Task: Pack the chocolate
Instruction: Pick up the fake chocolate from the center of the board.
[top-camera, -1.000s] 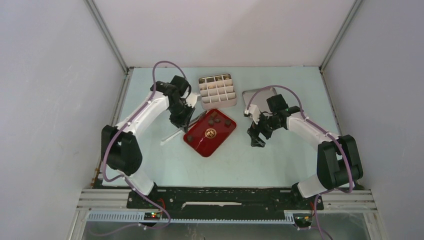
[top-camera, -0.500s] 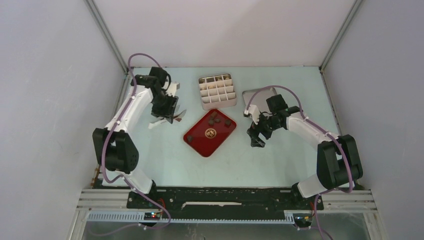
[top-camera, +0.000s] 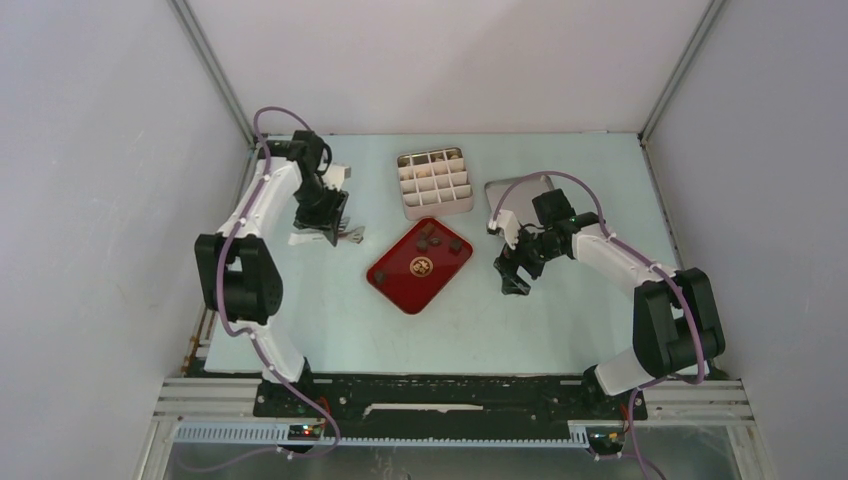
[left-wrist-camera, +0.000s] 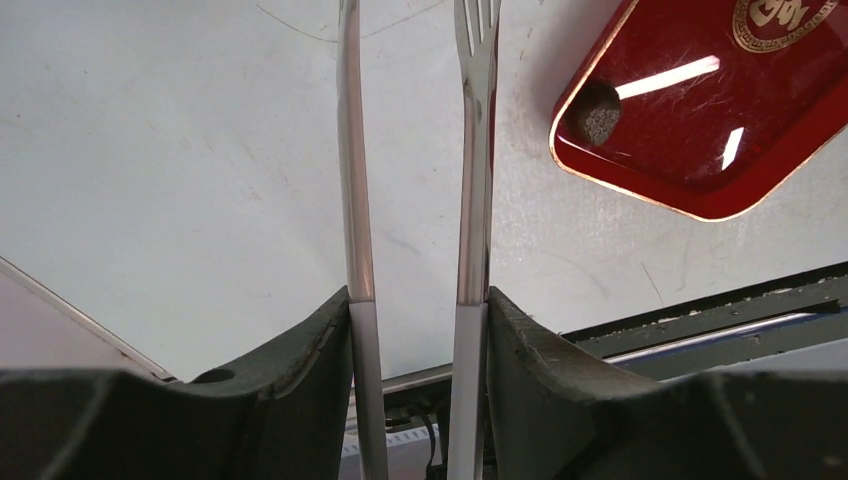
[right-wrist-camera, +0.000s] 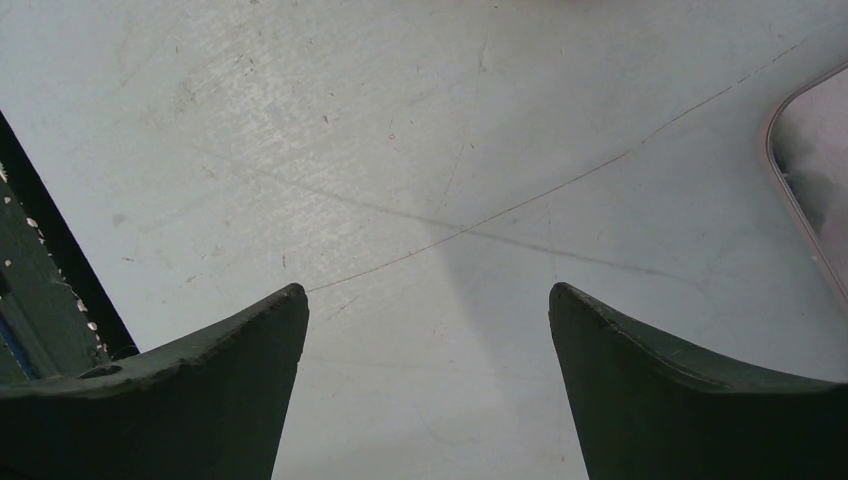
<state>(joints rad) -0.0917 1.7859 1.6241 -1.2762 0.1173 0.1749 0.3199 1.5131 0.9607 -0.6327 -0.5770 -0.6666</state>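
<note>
The counter (top-camera: 560, 330) carries the red tray (top-camera: 447, 262) at its middle, with the divided box (top-camera: 437, 208) behind it toward the far edge. Near the left edge, the left hand (left-wrist-camera: 420, 300) grips spread tongs (left-wrist-camera: 470, 180). The right hand (right-wrist-camera: 428, 295) gapes wide and empty. Dark chocolate (top-camera: 430, 238) lies on the tray.

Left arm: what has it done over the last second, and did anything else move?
The left gripper swung left, away from the red tray, carrying the tongs, whose arms now stand apart in its grip. The chocolate pieces on the tray, the divided box and the open right gripper stayed put.
</note>
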